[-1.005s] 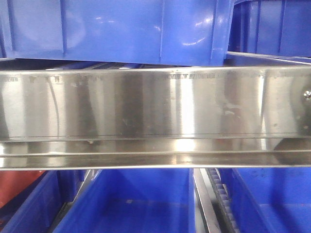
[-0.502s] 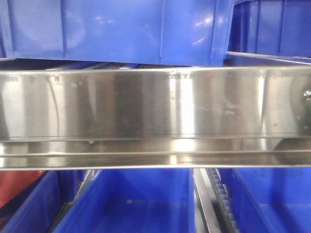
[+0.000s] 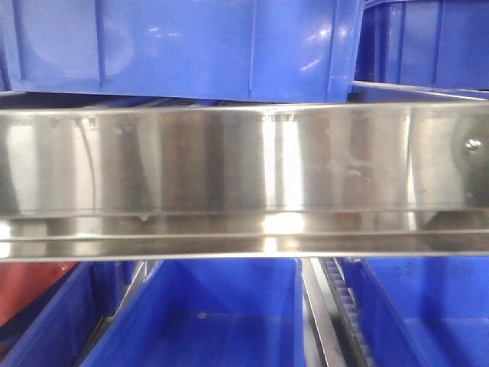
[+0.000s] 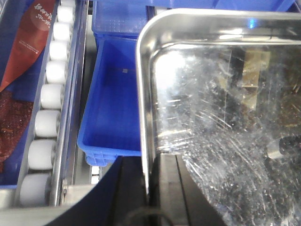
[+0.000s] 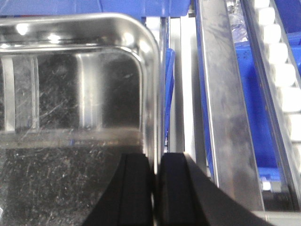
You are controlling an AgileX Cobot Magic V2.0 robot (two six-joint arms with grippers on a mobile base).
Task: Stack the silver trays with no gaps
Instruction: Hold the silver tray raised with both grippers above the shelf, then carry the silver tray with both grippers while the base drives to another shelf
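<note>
A silver tray [image 4: 221,108] fills the right of the left wrist view. Its left rim [image 4: 143,94] runs down between the black fingers of my left gripper [image 4: 149,162], which is shut on it. In the right wrist view a silver tray [image 5: 70,84] with a scratched floor fills the left side. My right gripper [image 5: 156,162] is shut on that tray's right rim [image 5: 155,94], one finger inside and one outside. Whether both grippers hold the same tray I cannot tell. No tray or gripper shows in the front view.
A wide brushed-steel shelf rail [image 3: 244,176] crosses the front view, with blue bins above [image 3: 191,46] and below [image 3: 206,321]. Left of the tray lie a blue bin [image 4: 113,108], white rollers [image 4: 49,94] and a red packet [image 4: 28,42]. Steel rails [image 5: 225,103] and rollers [image 5: 282,70] run at the right.
In the front view the steel rail and the blue bins have shifted slightly up and to the left. Nothing else differs.
</note>
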